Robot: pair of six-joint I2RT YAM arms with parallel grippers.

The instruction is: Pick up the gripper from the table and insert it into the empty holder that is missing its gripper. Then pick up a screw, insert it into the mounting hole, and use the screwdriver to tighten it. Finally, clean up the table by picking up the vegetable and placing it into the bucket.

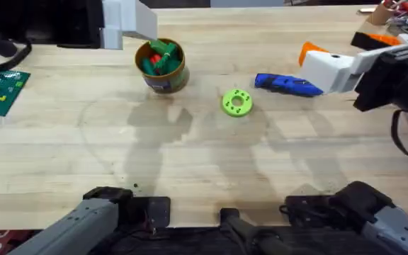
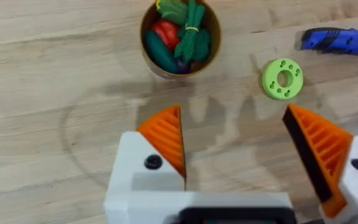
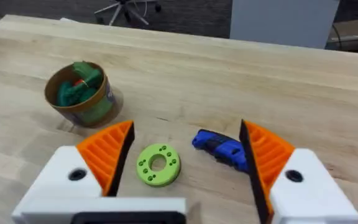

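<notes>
The pale wooden tabletop [image 1: 211,163] carries three things near the middle of the upper half of the overhead frame. The small round tan-orange bucket [image 1: 163,67] with a darker printed band stands upper centre-left, upright, holding green and red toy vegetables [image 1: 159,57]. Right of it, apart from it, lies a bright green round plastic disc [image 1: 236,102] with a centre hole and smaller holes around it. Just beyond the disc, toward the upper right, the slim bright-blue screwdriver [image 1: 289,84] with darker parts lies flat on the wood — near the disc but not touching it.

The right end effector [image 1: 317,60], white with orange ribbed pads, hangs at the upper right of the overhead frame, close by the screwdriver's far end. In the right wrist view its fingers [image 3: 107,152] stand wide apart and hold nothing; the disc and the screwdriver show between them on the wood.

The left end effector [image 2: 241,149] is likewise spread open and empty — in the left wrist view the bucket [image 2: 180,38], disc [image 2: 282,78] and screwdriver [image 2: 340,40] lie beyond its orange pads [image 2: 166,134].
</notes>
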